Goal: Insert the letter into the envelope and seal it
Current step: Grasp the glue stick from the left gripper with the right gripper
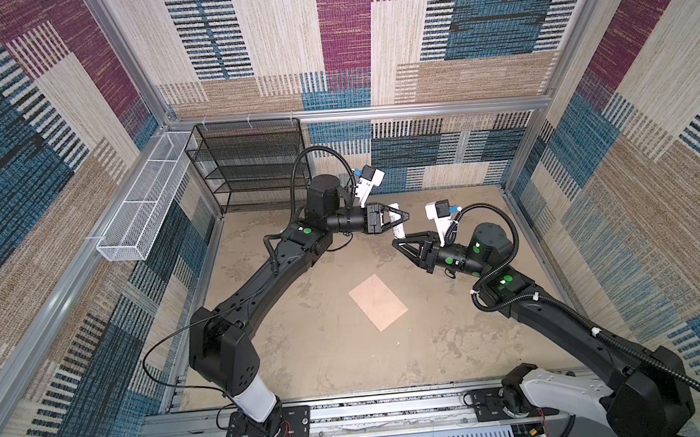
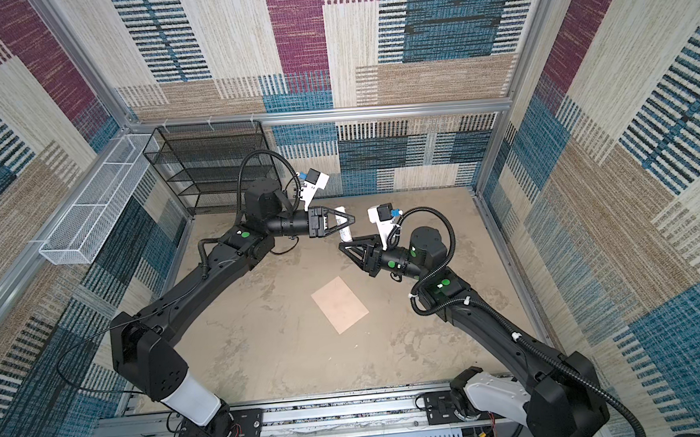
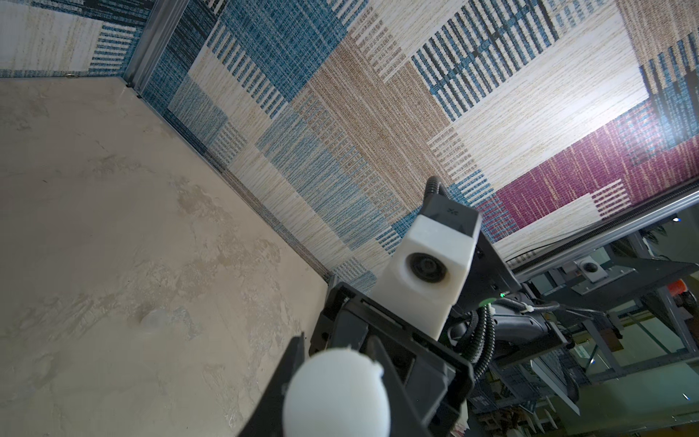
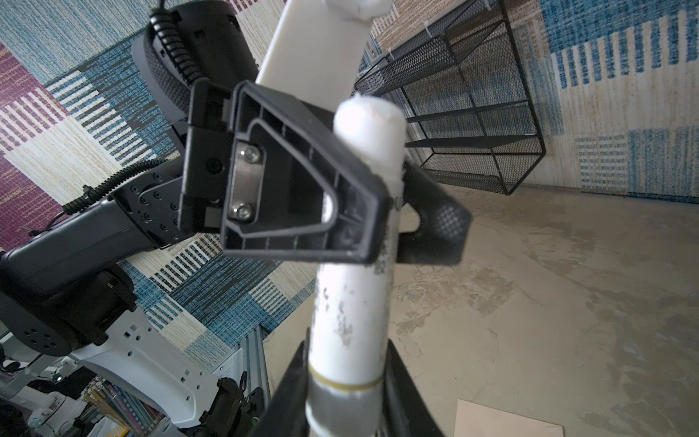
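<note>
Both arms are raised over the desk (image 1: 306, 355). The envelope (image 1: 378, 302) lies flat on it, below and well apart from both tools, nearer the right one, with no flap showing. The letter is not in any view: probably inside already, cannot confirm. The left tool (image 1: 402, 222) is clamped on the upper part of a white stick (image 4: 351, 302), likely glue. The right tool (image 1: 397, 243), just beside it, looks closed on the stick's lower end. Sealing looks still to do.

Peach envelope (image 1: 378, 302), white stick (image 4: 350, 310) (grey scuffs), black mesh rack (image 1: 253, 163), striped blue-maroon walls (image 1: 344, 24)
</note>
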Tool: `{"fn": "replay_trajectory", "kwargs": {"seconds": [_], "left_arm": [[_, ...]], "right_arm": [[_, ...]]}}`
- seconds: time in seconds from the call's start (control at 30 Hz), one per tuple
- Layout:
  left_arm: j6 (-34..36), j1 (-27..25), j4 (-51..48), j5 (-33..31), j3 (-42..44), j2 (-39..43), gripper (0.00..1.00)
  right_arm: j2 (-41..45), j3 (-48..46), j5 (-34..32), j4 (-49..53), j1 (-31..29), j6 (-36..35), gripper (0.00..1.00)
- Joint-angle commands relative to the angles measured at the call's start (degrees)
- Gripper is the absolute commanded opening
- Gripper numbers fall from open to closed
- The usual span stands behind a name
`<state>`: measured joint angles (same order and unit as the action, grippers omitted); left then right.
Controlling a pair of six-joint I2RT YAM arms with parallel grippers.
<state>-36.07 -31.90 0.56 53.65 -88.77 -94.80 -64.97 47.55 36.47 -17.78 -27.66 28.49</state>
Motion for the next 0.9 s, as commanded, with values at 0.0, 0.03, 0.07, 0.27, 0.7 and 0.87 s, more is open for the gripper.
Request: {"fn": "replay_trajectory", "kwargs": {"seconds": [0.0,0.03,0.07,0.27,0.7,0.87], "left_arm": [[1.8,-0.3,-0.5,0.4,-0.6,0.0,0.0],[2.0,-0.4,-0.8,0.2,-0.6,0.0,0.0],[2.4,-0.4,-1.2,-0.2,-0.6,0.0,0.0],[4.6,-0.5,-4.6,-4.1,-1.3,0.3,0.0],[6.1,-2.0,-17.8,-28.1,-4.8,-0.5,0.0],[5.4,-2.8,-20.1,-30.4,-7.4,-2.4,0.0]], "right_arm": [[-0.1,0.8,0.7,-1.7,0.0,0.3,0.24],[-0.1,0.9,0.6,-1.6,0.0,0.3,0.22],[-0.1,1.0,0.7,-1.4,0.0,0.1,0.21],[-0.7,1.9,0.0,0.1,0.0,-0.2,0.15],[-5.3,9.2,-22.9,8.4,-4.7,-7.6,0.07],[-8.4,12.6,-33.6,11.6,-9.1,-11.2,0.07]]}}
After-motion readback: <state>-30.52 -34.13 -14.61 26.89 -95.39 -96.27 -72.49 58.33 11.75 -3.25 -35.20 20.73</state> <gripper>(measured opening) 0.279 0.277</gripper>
